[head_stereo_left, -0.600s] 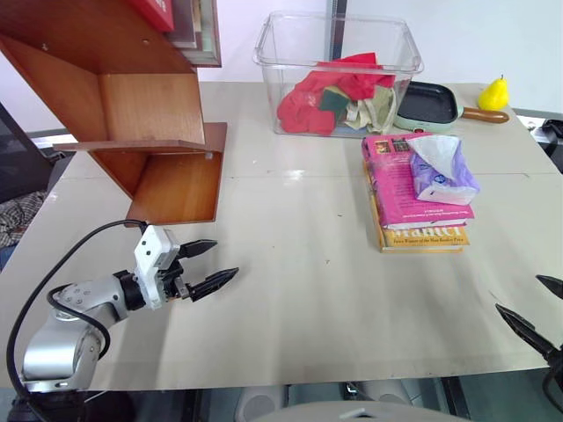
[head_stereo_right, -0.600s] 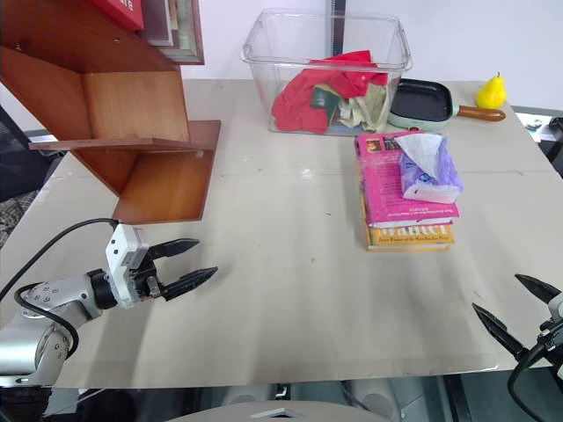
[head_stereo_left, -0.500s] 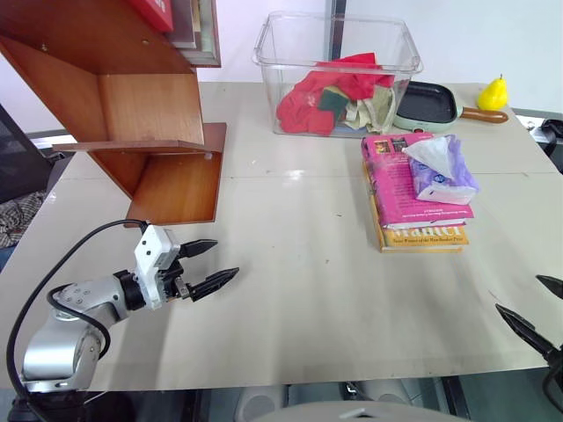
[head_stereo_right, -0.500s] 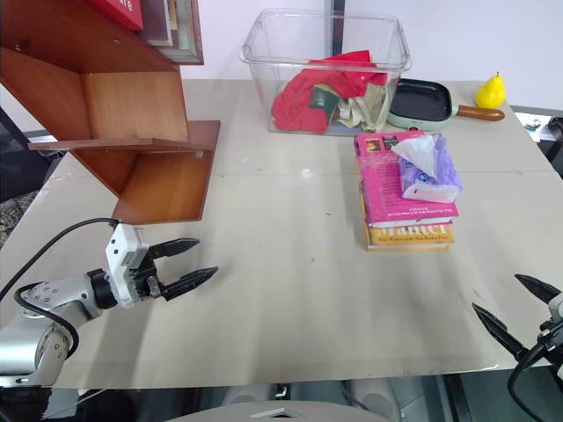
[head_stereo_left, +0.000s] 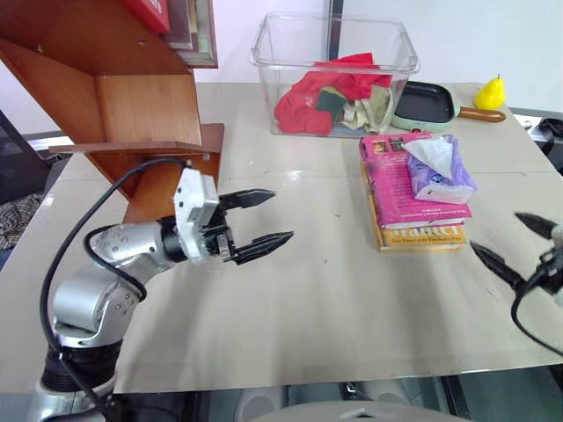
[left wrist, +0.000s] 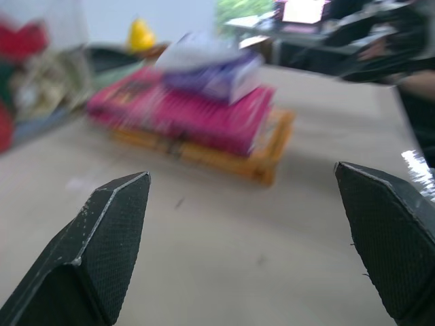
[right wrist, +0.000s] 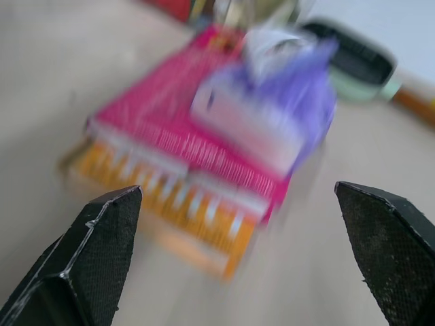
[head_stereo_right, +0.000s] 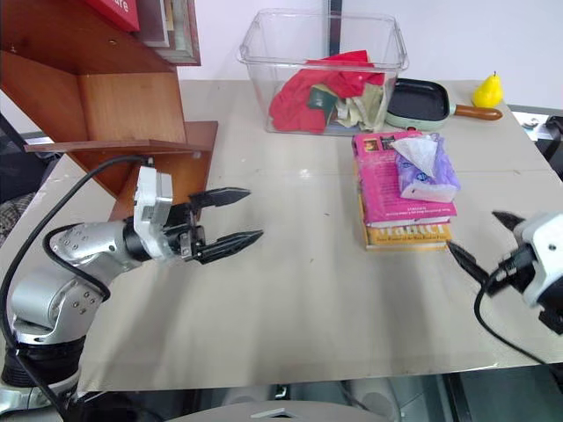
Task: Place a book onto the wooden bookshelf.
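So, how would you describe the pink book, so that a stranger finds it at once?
Look in front of the clear plastic bin of cloths on the table, where two books are stacked. The pink book is the upper one, lying on a yellow-orange book and carrying a purple tissue pack.

Pink book [head_stereo_left: 406,180] lies flat atop a yellow-orange one; the reddish-brown wooden bookshelf [head_stereo_left: 132,97] stands well apart.

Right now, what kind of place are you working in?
Probably an indoor test or lab setup, not a home: one plain table carries an unrelated mix of props, a wooden bookshelf, a clear bin of cloths, a small pan and a toy pear. A pink book lies stacked there.
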Available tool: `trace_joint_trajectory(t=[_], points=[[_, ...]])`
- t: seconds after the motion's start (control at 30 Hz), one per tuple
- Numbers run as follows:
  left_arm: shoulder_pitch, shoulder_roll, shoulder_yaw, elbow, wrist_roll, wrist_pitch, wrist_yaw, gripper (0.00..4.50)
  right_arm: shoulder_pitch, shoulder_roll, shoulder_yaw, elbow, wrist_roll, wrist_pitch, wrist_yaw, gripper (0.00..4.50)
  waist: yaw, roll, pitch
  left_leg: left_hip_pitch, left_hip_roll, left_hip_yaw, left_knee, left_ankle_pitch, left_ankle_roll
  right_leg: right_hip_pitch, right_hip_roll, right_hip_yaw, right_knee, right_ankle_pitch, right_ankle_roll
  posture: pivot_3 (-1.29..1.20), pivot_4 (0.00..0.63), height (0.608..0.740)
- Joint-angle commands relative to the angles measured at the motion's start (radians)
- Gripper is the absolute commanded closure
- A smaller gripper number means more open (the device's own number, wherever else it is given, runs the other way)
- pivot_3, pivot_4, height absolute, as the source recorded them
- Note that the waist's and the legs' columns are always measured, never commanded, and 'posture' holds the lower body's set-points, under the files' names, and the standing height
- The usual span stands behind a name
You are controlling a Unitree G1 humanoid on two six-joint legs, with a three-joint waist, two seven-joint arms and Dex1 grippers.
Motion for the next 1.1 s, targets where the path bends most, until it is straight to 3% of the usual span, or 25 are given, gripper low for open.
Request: trace_joint_trajectory(t=[0.03, 0.17, 0.37, 0.57, 0.7, 0.93, 1.1], points=[[-0.051, -0.012, -0.009, -0.034, -0.045, 0.022, 0.022, 0.02, -0.104, -0.033, 0.060, -0.037, -0.005, 0.071, -0.084, 0.00, 0.002, 0.000, 0.000, 0.000, 0.000, 0.000, 0.000, 0.000, 0.000, 0.001, 0.001, -0.001, 0.000, 0.000, 0.000, 0.00, 0.150, 0.740], [-0.073, -0.023, -0.007, -0.043, -0.075, 0.044, 0.039, 0.02, -0.292, -0.055, 0.240, -0.011, -0.079, 0.148, -0.176, 0.00, -0.001, 0.000, 0.000, 0.000, 0.000, -0.001, 0.000, 0.000, 0.000, 0.001, 0.001, -0.001, 0.000, 0.000, 0.000, 0.00, 0.150, 0.740], [-0.059, -0.028, 0.001, -0.064, -0.098, 0.048, 0.060, 0.02, -0.466, -0.038, 0.399, 0.067, -0.133, 0.239, -0.227, 0.00, 0.004, 0.000, 0.000, -0.001, 0.000, -0.001, 0.000, 0.000, 0.000, 0.000, 0.001, -0.001, 0.000, 0.001, -0.002, 0.00, 0.150, 0.740], [-0.010, -0.018, 0.007, -0.084, -0.086, 0.024, 0.047, 0.02, -0.599, -0.005, 0.558, 0.316, -0.277, 0.222, -0.261, 0.00, -0.001, -0.001, 0.001, -0.002, 0.000, 0.000, 0.000, 0.000, 0.000, 0.000, 0.000, 0.000, -0.002, 0.001, -0.002, 0.00, 0.150, 0.740], [0.023, -0.013, 0.019, -0.095, -0.079, 0.011, 0.049, 0.00, -0.622, 0.004, 0.587, 0.409, -0.301, 0.243, -0.226, 1.20, 0.001, -0.001, 0.001, -0.002, 0.000, 0.000, 0.000, 0.000, 0.000, 0.000, 0.001, -0.001, -0.002, 0.001, -0.002, 0.00, 0.150, 0.740], [0.058, -0.008, 0.021, -0.103, -0.078, -0.007, 0.040, 0.00, -0.615, 0.001, 0.541, 0.400, -0.313, 0.240, -0.203, 4.38, 0.001, -0.001, 0.001, -0.002, 0.000, 0.000, 0.000, 0.000, 0.000, 0.000, 0.001, -0.001, -0.002, 0.001, -0.002, 0.00, 0.150, 0.740], [0.047, -0.008, -0.004, -0.108, -0.086, -0.014, 0.008, 0.00, -0.551, -0.045, 0.353, 0.326, -0.325, 0.331, -0.243, 4.45, 0.008, 0.000, 0.001, -0.002, 0.000, -0.001, 0.000, 0.000, 0.000, 0.000, 0.000, -0.001, -0.002, 0.001, -0.002, 0.00, 0.150, 0.740]])
